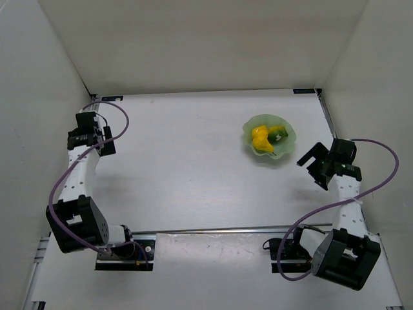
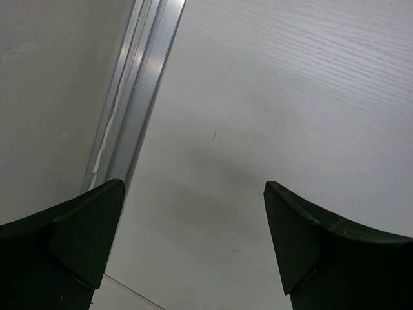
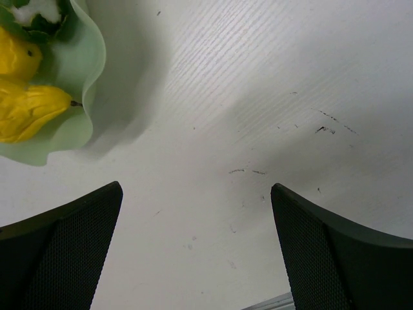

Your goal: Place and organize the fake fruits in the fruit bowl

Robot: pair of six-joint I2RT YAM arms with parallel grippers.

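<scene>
White table (image 1: 193,181), mint-green fruit bowl (image 1: 290,143) resting on it

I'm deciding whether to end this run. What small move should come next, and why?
Probably just ease the right gripper back from the fruit bowl. Both yellow pears and the green fruit lie inside it, no fruit shows outside it, and this gripper and the left gripper are open and empty, so nothing seems left to pick.
</scene>
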